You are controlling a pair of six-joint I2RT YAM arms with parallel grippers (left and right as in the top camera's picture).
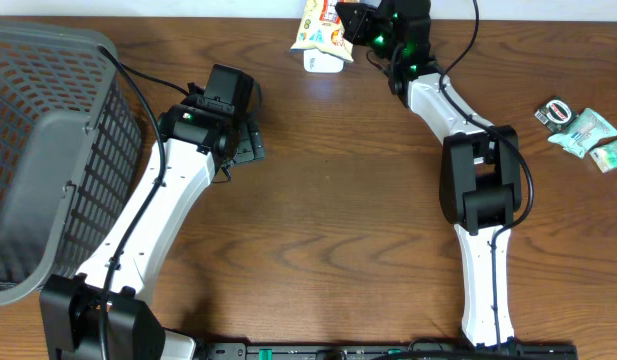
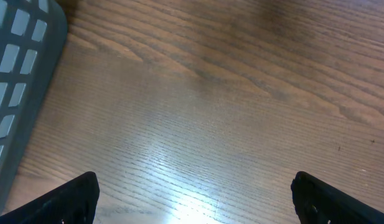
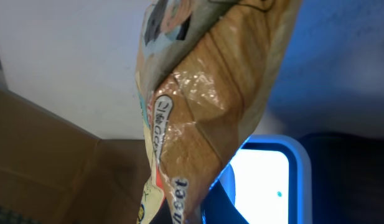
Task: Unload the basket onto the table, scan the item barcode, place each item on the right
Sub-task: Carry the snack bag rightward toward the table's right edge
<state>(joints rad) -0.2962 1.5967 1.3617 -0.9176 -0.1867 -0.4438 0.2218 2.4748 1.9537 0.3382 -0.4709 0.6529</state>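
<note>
Right end effector [image 1: 356, 20], clamped on a snack packet [image 1: 321, 30], holds it just above the scanner [image 1: 324, 60], whose window the barcode probably must face next; left end effector [image 2: 195, 196] gapes empty.

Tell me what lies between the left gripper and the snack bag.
Nothing: in the overhead view only bare table separates the left gripper from the snack bag.

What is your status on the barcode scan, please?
Left gripper open over table, beside basket. Right gripper shut on snack bag, held at scanner. Nothing seen between them.
</note>
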